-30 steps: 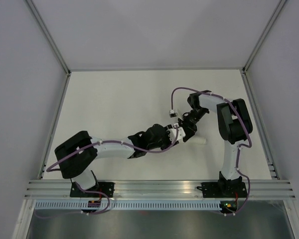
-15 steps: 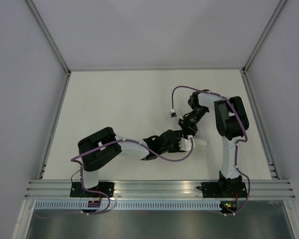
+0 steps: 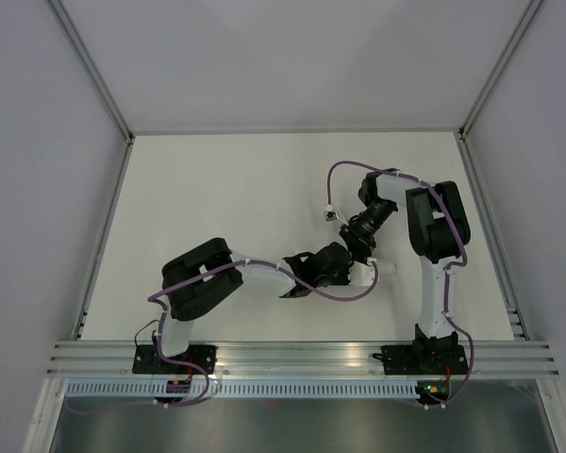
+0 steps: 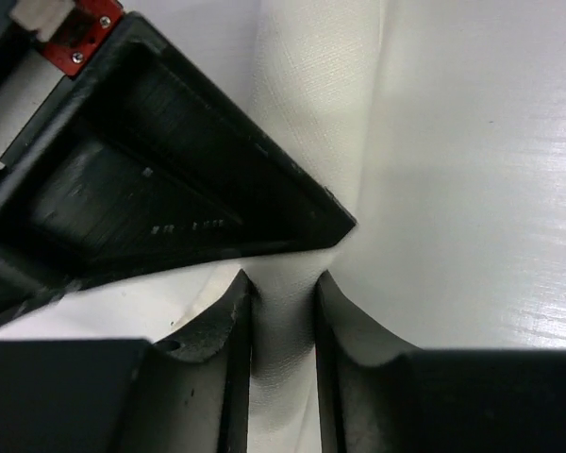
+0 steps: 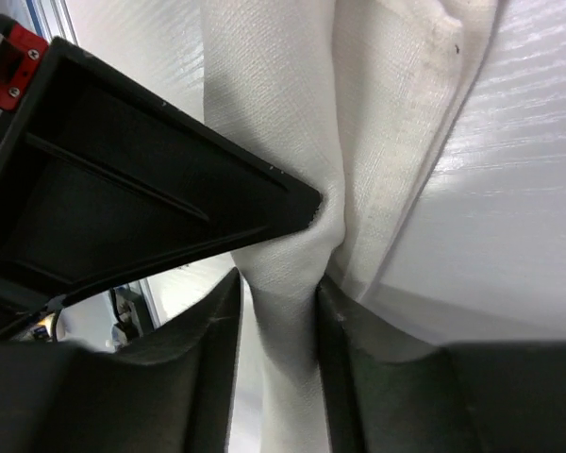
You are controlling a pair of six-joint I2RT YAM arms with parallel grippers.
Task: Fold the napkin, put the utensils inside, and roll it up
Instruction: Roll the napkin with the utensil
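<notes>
The napkin point(image 3: 381, 269) is a narrow white roll on the table, mostly hidden under both grippers in the top view. My left gripper point(image 3: 351, 268) is shut on the roll; in the left wrist view the white cloth point(image 4: 311, 104) fills the gap between its fingers point(image 4: 228, 321). My right gripper point(image 3: 357, 253) is partly open around the same roll, and opening, and the right wrist view shows the cloth point(image 5: 274, 142) between its fingers point(image 5: 344, 330). Each wrist view shows the other gripper's black body pressed against the cloth. The utensils are hidden.
The off-white table point(image 3: 217, 198) is fenced by grey walls and aluminium rails point(image 3: 302, 357) at the near edge. Purple cables point(image 3: 340, 175) loop over both arms. The two arms meet right of the table's middle.
My left arm has swung right and forward, its elbow moving toward the middle. My left gripper has moved slightly toward the near edge, while my right gripper has stayed in place.
</notes>
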